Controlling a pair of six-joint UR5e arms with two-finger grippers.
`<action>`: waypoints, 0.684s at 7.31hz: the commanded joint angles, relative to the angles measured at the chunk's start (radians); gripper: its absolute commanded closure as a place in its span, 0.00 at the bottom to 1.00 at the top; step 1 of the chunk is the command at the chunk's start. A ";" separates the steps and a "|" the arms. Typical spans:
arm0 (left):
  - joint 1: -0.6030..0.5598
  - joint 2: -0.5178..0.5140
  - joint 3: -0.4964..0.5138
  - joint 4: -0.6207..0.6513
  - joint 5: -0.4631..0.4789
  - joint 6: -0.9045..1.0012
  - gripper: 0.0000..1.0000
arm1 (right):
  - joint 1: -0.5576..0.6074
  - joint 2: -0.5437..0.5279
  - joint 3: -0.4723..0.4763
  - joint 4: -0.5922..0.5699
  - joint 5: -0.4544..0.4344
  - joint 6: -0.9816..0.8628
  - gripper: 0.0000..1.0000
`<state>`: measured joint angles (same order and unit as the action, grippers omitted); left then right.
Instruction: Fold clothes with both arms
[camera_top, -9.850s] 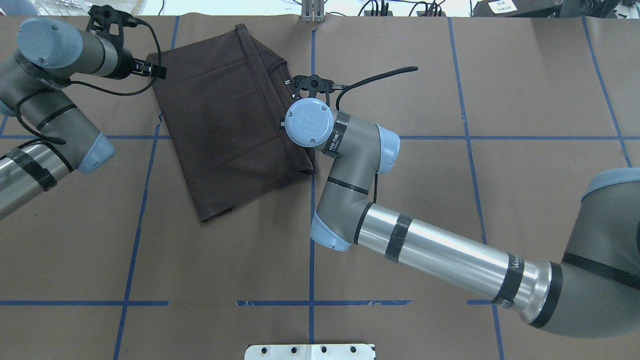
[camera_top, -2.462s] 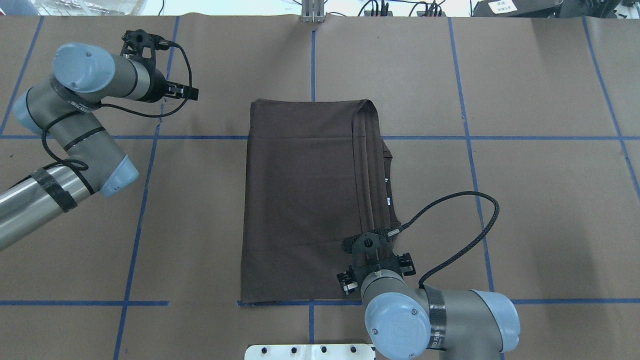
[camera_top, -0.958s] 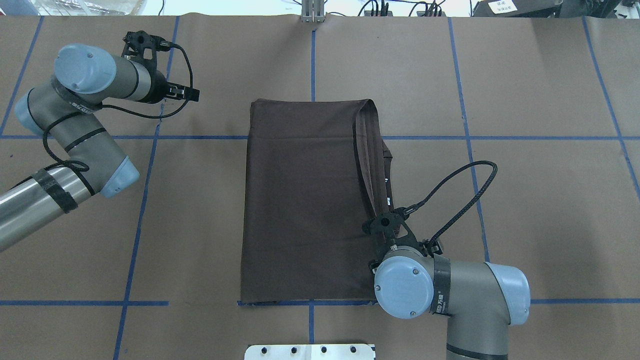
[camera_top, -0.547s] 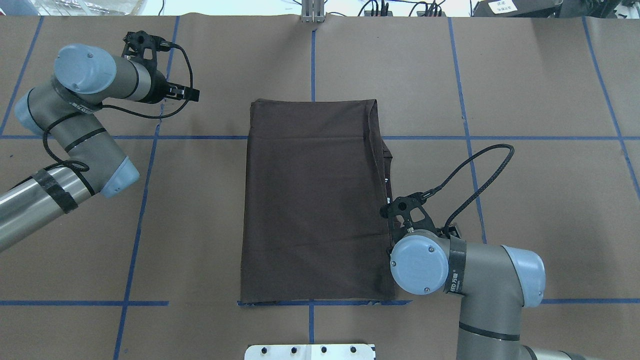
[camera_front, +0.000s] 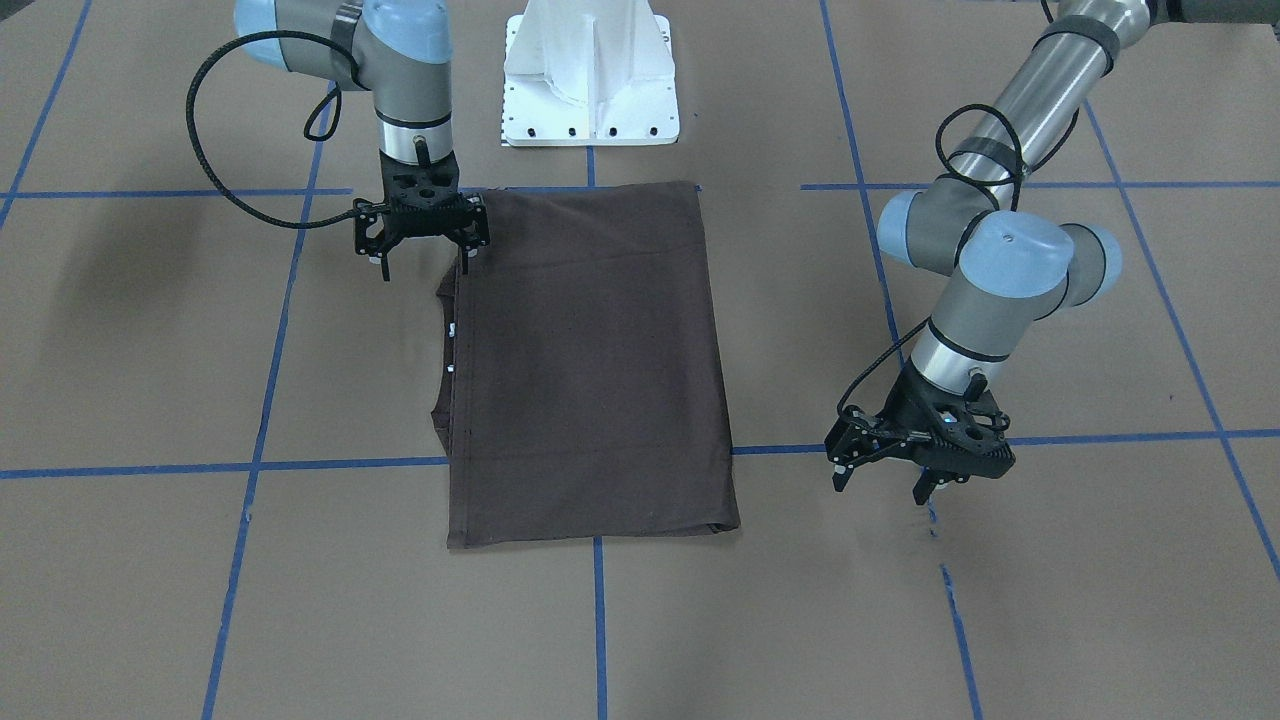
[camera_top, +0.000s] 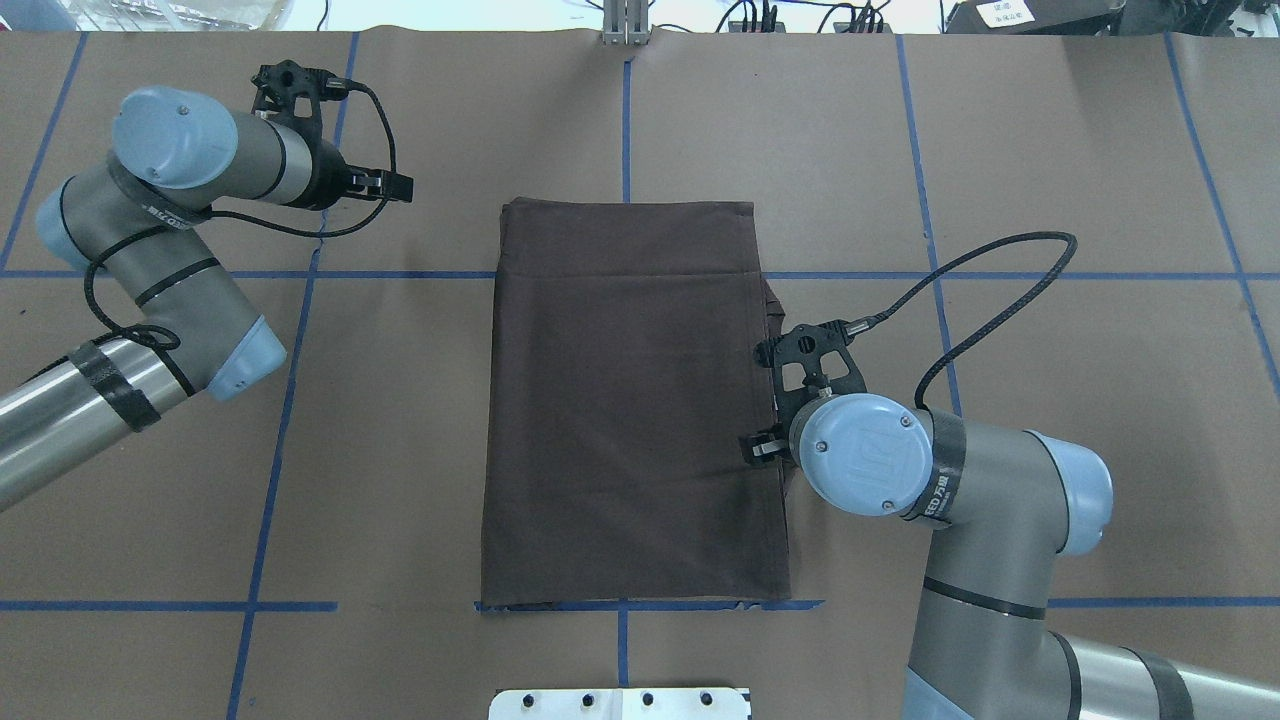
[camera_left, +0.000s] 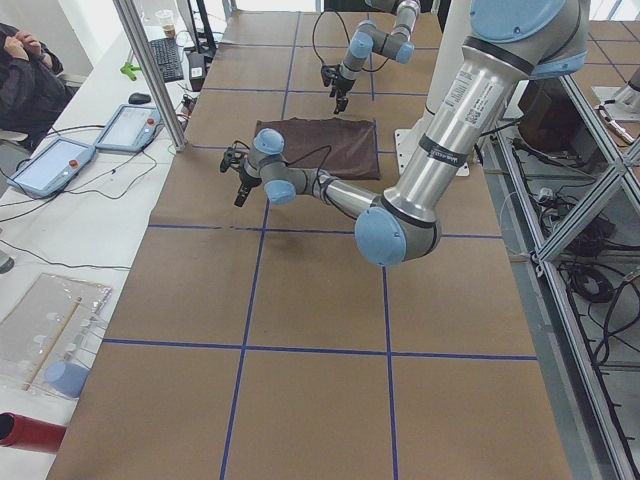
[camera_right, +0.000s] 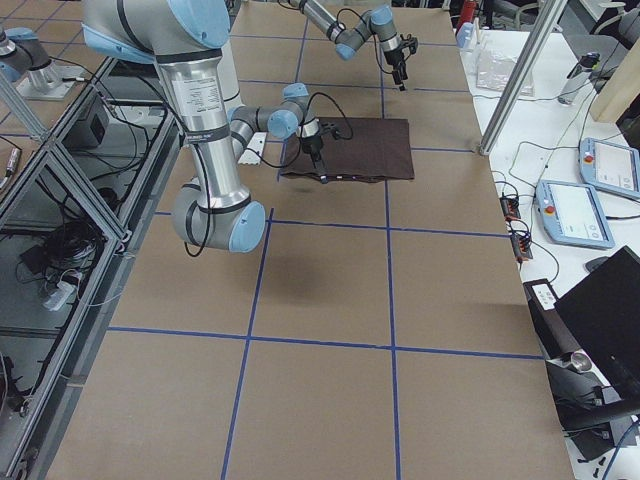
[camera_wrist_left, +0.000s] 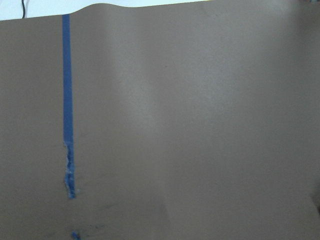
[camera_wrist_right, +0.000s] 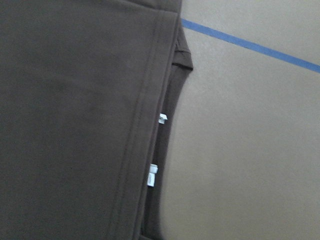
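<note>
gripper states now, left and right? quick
Left gripper: open, empty, clear of the T-shirt.
Right gripper: open, holding nothing, at the T-shirt's edge.

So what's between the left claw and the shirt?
Only bare brown table cover and a strip of blue tape. The overhead view shows the left gripper apart from the T-shirt.

— What sort of place is shown?
— A robotics lab is indicated. A left arm (camera_top: 150, 260) and a right arm (camera_top: 1000, 480) are mounted at a table (camera_top: 1100, 150) papered brown and gridded with blue tape (camera_top: 1100, 275). Aluminium framing (camera_left: 150, 75) and a teach pendant (camera_right: 573, 212) are seen alongside.
</note>
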<state>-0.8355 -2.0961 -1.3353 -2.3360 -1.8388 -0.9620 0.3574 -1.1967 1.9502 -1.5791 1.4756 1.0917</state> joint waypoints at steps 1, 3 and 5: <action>0.091 0.052 -0.146 0.009 -0.016 -0.188 0.00 | 0.006 -0.015 0.010 0.193 0.025 0.167 0.00; 0.220 0.193 -0.382 0.012 0.016 -0.359 0.00 | 0.005 -0.126 0.090 0.372 0.041 0.372 0.00; 0.425 0.328 -0.560 0.017 0.178 -0.585 0.00 | 0.002 -0.144 0.110 0.390 0.029 0.456 0.00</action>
<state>-0.5258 -1.8432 -1.7909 -2.3223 -1.7435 -1.4085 0.3607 -1.3261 2.0467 -1.2094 1.5093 1.4976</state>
